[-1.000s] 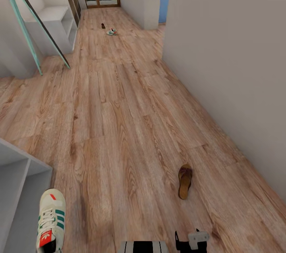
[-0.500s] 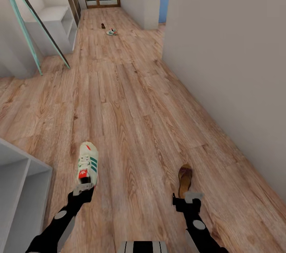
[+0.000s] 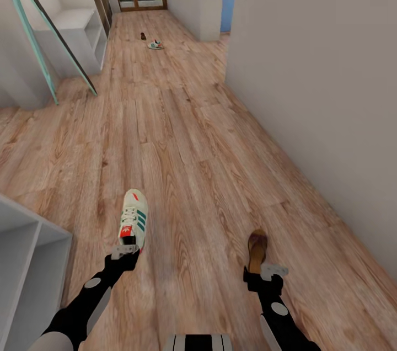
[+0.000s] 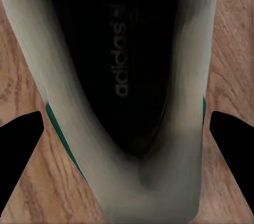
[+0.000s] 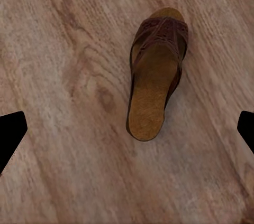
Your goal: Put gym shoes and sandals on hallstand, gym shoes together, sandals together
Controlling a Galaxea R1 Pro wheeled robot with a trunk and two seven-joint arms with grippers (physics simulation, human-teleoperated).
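Up front, the left claw [image 3: 125, 252] grips a gym shoe [image 3: 134, 220] by its heel above the corridor floor [image 3: 182, 136], toe forward; the right claw [image 3: 271, 271], fingers spread wide, hovers over a brown sandal [image 3: 256, 250] on the planks

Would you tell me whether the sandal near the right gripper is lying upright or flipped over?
Upright. The sandal lies flat on the corridor floor with its footbed facing up and its strap arched over the toe end. The right gripper hangs above it, open.
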